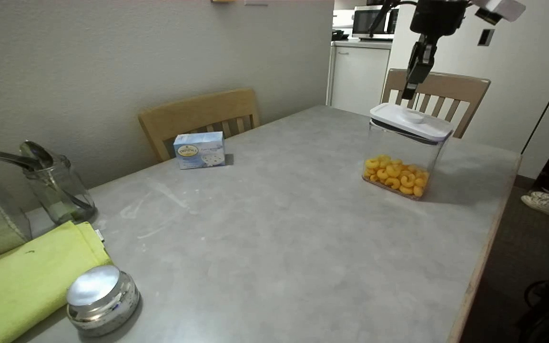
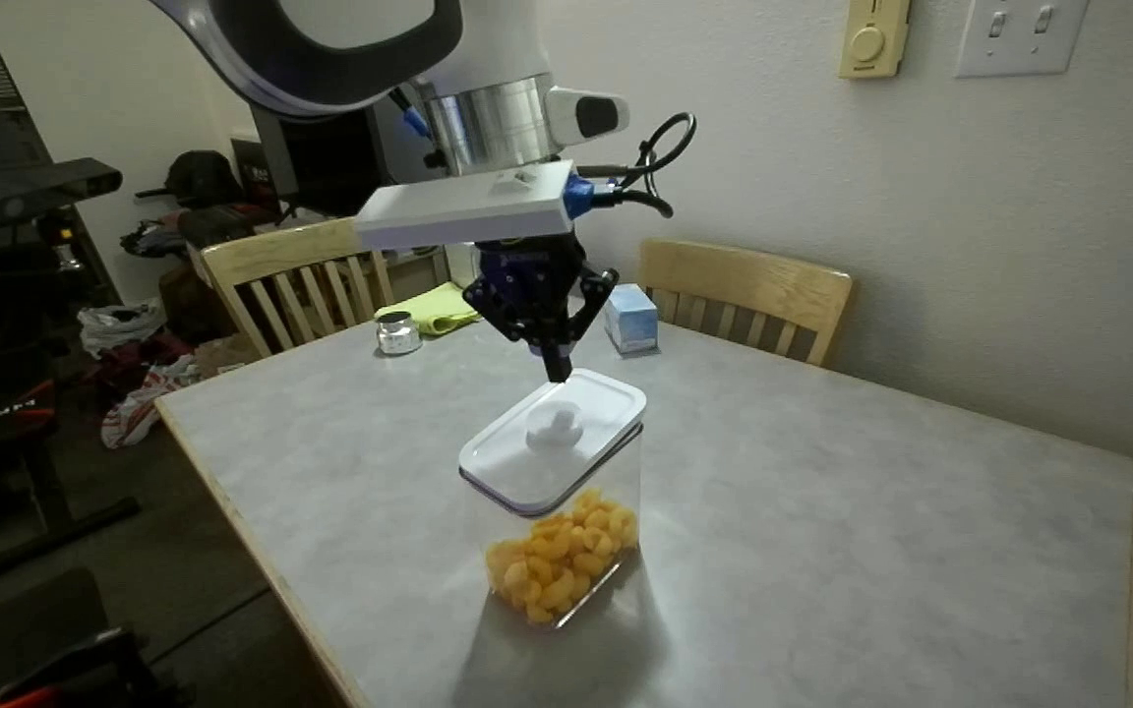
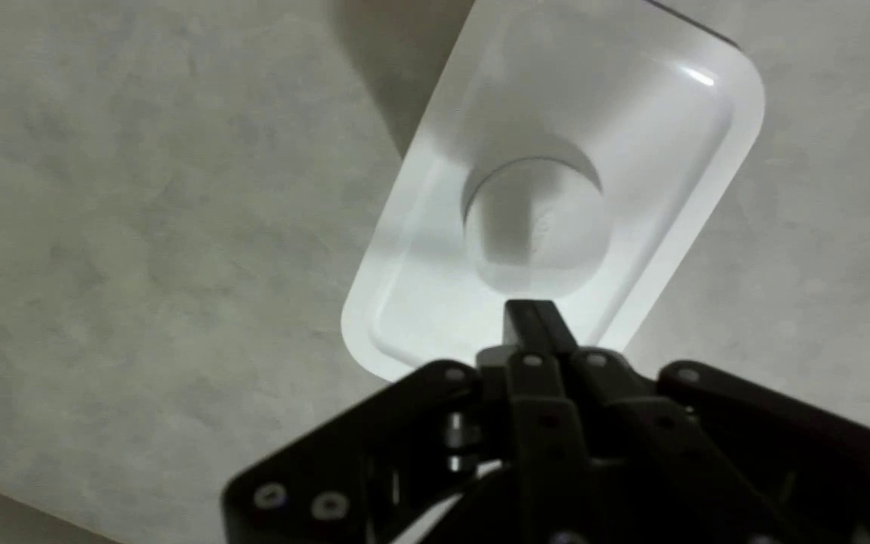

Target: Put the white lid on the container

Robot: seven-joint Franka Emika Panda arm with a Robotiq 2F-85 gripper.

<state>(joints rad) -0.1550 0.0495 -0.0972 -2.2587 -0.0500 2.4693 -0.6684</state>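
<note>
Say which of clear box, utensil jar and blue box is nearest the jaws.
The clear box: the jaws hang just above its lid. The utensil jar and blue box stand farther off.

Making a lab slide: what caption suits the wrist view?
Wrist view: the closed gripper hangs above the white lid and its round raised button.

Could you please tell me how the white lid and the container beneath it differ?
The white lid is opaque; the container is see-through. The lid is shallow, with a round raised button; the container is a deep box partly filled with yellow-orange curled pieces. Both share a roughly rectangular outline.
</note>
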